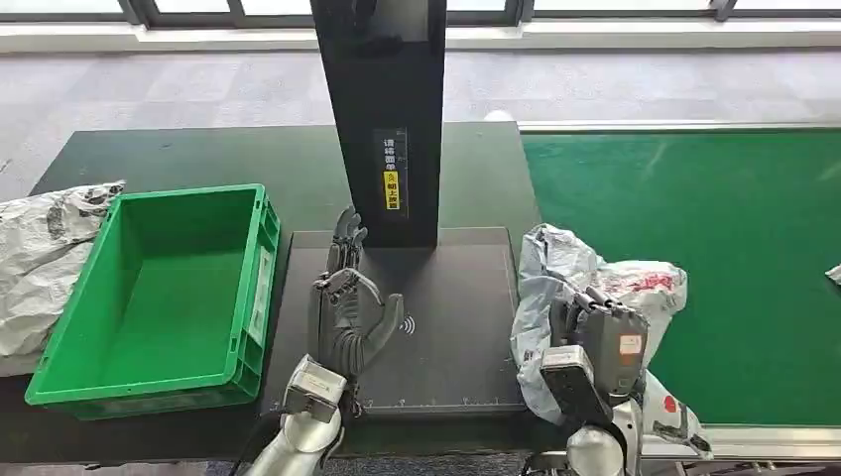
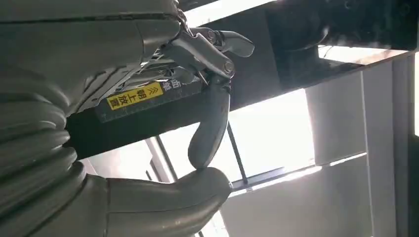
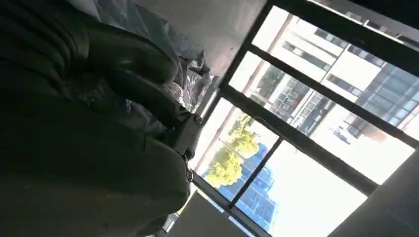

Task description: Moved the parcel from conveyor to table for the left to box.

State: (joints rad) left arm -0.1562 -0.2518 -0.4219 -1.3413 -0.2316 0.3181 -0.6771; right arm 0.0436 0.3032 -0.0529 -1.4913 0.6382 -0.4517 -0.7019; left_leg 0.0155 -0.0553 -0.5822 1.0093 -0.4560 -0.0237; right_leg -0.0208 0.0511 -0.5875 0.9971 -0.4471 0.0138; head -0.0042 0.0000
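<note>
At the belt's (image 1: 694,258) left edge the right hand (image 1: 595,342) grips the parcel (image 1: 575,278), not yet on the table (image 1: 198,149); left hand (image 1: 347,307) spread, box (image 1: 159,297) holds nothing.

A dark bench (image 1: 198,154) holds a green box (image 1: 159,297) on its left side. A crinkly grey bag (image 1: 40,258) lies just beside the box, at the left edge. A flat black pad (image 1: 456,327) lies in the middle, and a tall black post (image 1: 392,119) stands on it. To the right is a green conveyor (image 1: 694,258). A crinkly white parcel (image 1: 565,273) rests at its left edge, next to the pad.
</note>
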